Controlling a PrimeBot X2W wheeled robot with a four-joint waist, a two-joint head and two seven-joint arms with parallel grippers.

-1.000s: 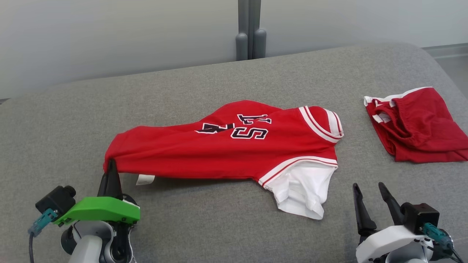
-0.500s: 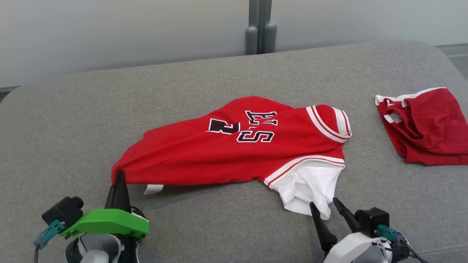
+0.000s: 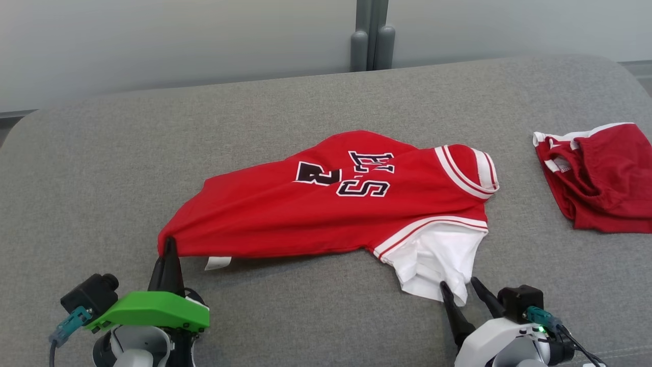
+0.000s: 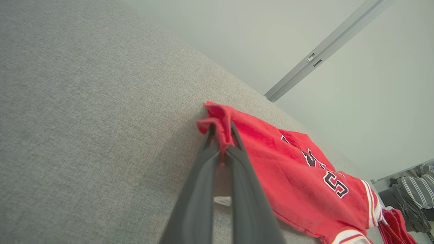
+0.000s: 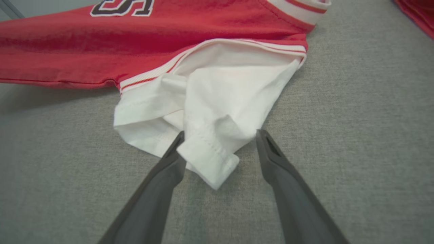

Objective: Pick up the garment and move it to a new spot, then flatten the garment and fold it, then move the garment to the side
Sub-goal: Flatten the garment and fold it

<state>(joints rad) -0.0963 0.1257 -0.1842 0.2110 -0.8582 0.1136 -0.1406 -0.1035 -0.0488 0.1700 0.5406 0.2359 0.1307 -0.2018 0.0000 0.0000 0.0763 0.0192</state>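
Lettering on the red jersey (image 3: 326, 214) is creased and hard to read. Its hem corner is pinched in the left gripper's (image 4: 220, 130) closed jaws. Its white sleeve cuff (image 5: 206, 159) lies between the right gripper's (image 5: 220, 133) wide-apart jaws — soft knit on a grey woven cushion (image 3: 102, 168). Beyond those jaws lies another red garment (image 3: 601, 178), cut off.

There were 2 red garments: 1 jersey (image 3: 326, 214) w/ lettering, 1 smaller bundle (image 3: 601, 178) at right. 2 grippers: left gripper (image 3: 169, 243), right gripper (image 3: 459, 283). 1 white label (image 3: 217, 262). 1 grey cushion (image 3: 102, 168). 2 grey posts (image 3: 359, 51) behind.
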